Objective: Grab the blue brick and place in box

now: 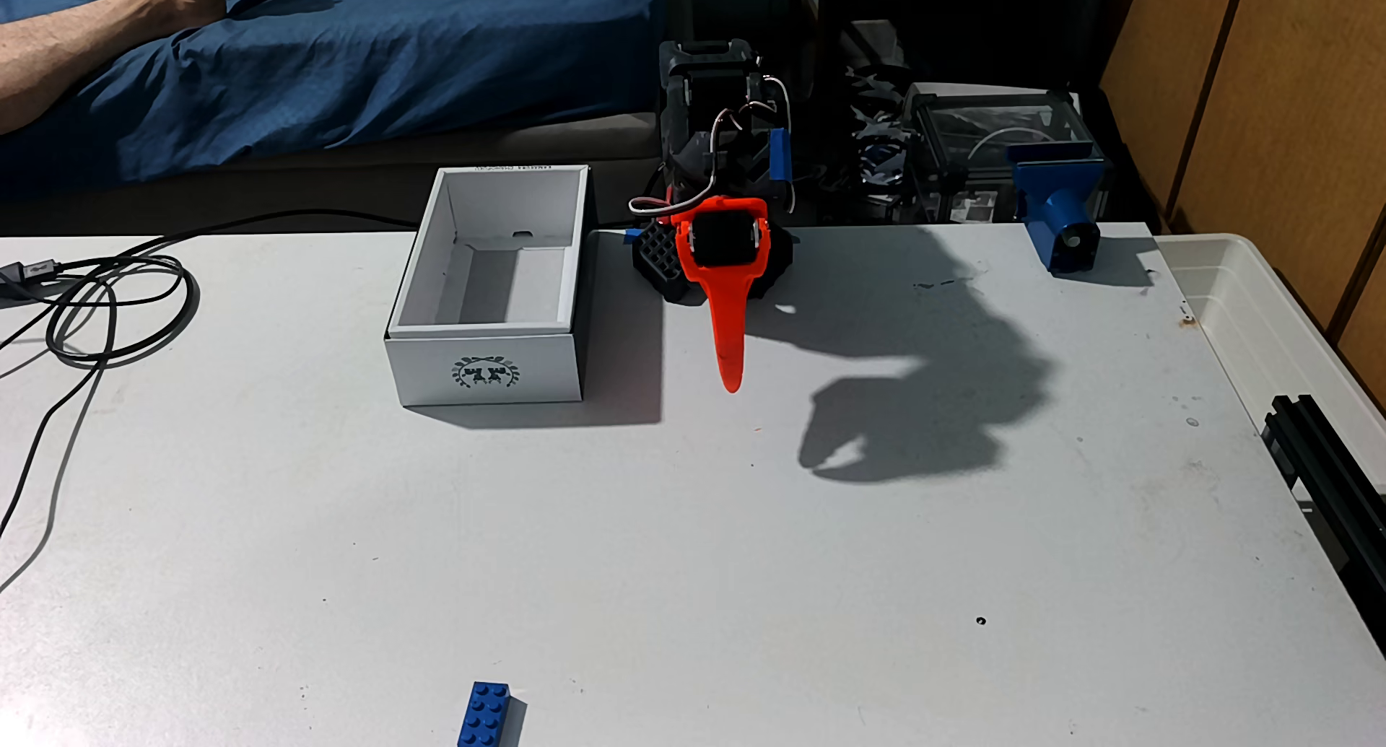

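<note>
Gripper (731,376) hanging point-down above the counter (825,537), orange finger (726,327) foremost, nothing held; opening impossible to judge from this angle. Just to its left, the box (487,282), open-topped. Far off at the near counter edge, the blue brick (484,713), lying flat.

White tabletop (750,567) under hard light throwing sharp shadows, blue bedding (375,57) on a bed past its far edge, wooden panels (1275,80) at far right, cables (97,305) coiled near the left edge.
</note>
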